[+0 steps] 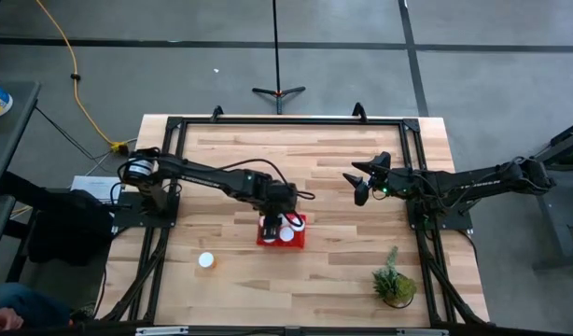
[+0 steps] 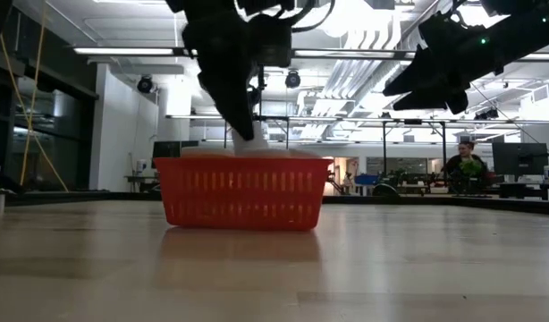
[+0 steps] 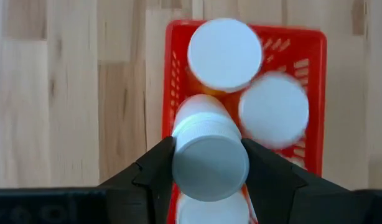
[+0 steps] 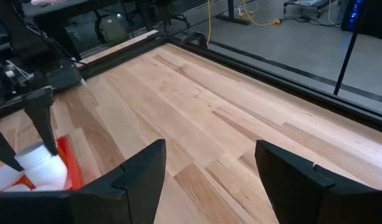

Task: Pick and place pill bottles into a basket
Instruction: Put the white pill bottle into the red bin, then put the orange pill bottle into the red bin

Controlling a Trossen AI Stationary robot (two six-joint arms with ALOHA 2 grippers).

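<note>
I have the left pincer [image 3: 209,163] squeezed on a bottle [image 3: 209,158], right over the basket [image 3: 312,93], so it can drop in beside three others. One bottle [image 1: 206,260] waits on the surface [image 1: 342,168]. Farther off, my right pincer [image 4: 209,174] hangs wide open and empty.

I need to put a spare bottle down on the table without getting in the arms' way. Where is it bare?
Bare wood lies between the red basket and the potted plant, and along the far edge. It is crowded at the basket, where the left gripper holds a pill bottle over the white caps. One loose bottle stands near the front-left. The right gripper hangs open.
</note>
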